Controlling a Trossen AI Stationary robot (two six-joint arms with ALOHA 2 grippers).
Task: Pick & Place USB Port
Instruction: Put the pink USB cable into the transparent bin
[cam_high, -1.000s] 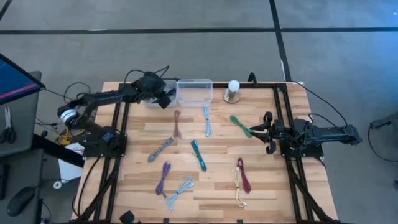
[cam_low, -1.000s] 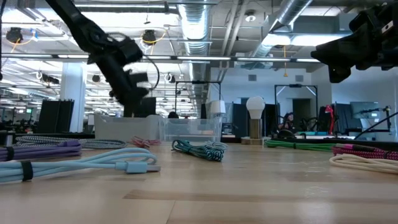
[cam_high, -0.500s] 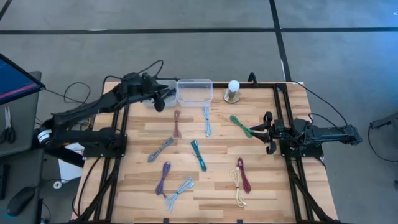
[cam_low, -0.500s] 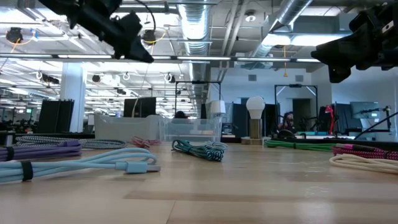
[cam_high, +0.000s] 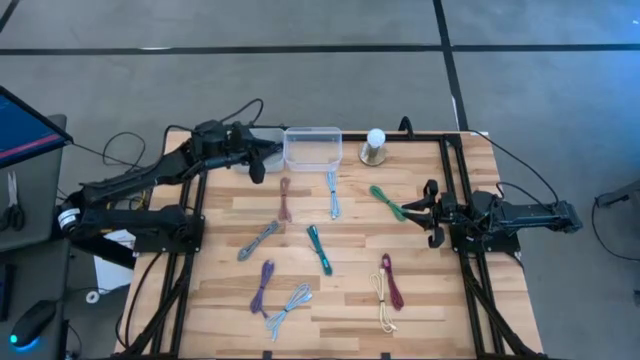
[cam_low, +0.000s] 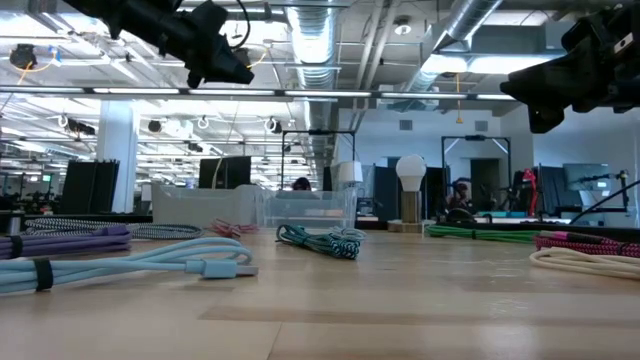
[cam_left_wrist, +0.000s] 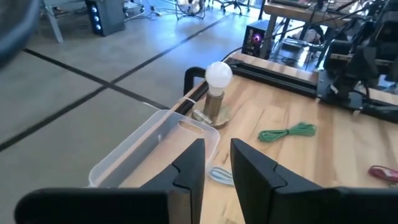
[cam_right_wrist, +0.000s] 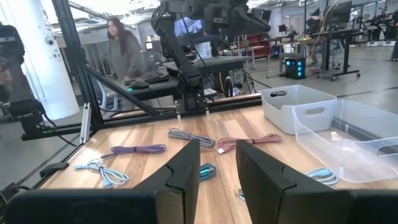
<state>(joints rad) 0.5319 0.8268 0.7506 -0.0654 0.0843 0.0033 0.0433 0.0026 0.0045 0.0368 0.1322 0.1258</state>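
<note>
Several coiled USB cables lie flat on the wooden table: pink (cam_high: 285, 198), light blue (cam_high: 333, 192), green (cam_high: 388, 202), grey (cam_high: 260, 240), teal (cam_high: 319, 248), purple (cam_high: 264, 285) and others near the front. My left gripper (cam_high: 258, 167) hangs high in the air at the far left, beside the grey bin (cam_high: 268, 139) and the clear bin (cam_high: 312, 147). It points about level, fingers (cam_left_wrist: 189, 165) a little apart with nothing between them. My right gripper (cam_high: 420, 212) waits at the table's right side, narrowly open (cam_right_wrist: 217, 152) and empty.
A light bulb on a brass base (cam_high: 375, 147) stands right of the clear bin. Black frame rails (cam_high: 455, 180) run along the table's left and right sides. A person (cam_right_wrist: 124, 53) stands beyond the table's left side.
My left gripper has risen from low over the grey bin to well above it, and has tipped from pointing down to about level. Nothing hangs from it. The cables on the table have stayed where they were.
</note>
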